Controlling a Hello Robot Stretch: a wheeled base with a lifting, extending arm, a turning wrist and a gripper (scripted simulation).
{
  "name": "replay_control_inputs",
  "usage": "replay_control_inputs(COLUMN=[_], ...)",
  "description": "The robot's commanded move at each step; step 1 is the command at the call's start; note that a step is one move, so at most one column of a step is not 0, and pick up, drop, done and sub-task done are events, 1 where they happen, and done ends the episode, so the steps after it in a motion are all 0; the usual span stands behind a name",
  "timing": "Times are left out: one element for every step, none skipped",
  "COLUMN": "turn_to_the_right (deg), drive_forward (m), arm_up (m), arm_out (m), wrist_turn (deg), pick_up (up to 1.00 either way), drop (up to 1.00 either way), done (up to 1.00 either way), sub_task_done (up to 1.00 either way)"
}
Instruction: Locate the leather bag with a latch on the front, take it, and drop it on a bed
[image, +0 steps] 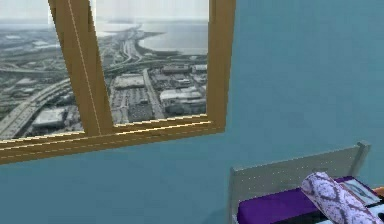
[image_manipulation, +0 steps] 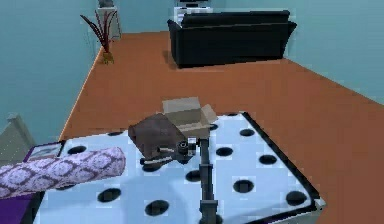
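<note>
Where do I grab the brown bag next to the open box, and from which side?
Probably its near lower edge, coming from the arm side view's lower right, where the pincer is. The brown bag is a low rounded lump over the spotted bed, and the open box crowds its far side.

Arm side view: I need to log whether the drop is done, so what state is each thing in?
brown bag: at the gripper's far end, over the bed; cannot tell if held or lying there.
gripper: reached out over the bed, by the bag.
cardboard box: upright on the bed, flaps open.
patterned bolster: lying on its side on the bed.
plant: upright in the far corner.
</note>
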Motion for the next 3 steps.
replay_control_inputs(turn_to_the_right=[0.0,0.0,0.0], drive_forward=[0.00,0.00,0.00], arm_up=[0.00,0.10,0.00], arm_out=[0.00,0.00,-0.08], wrist_turn=[0.0,0.0,0.0], pick_up=[0.00,0.00,0.00], drop=[1.00,0.00,0.00], done=[0.00,0.00,0.00], sub_task_done=[0.00,0.00,0.00])
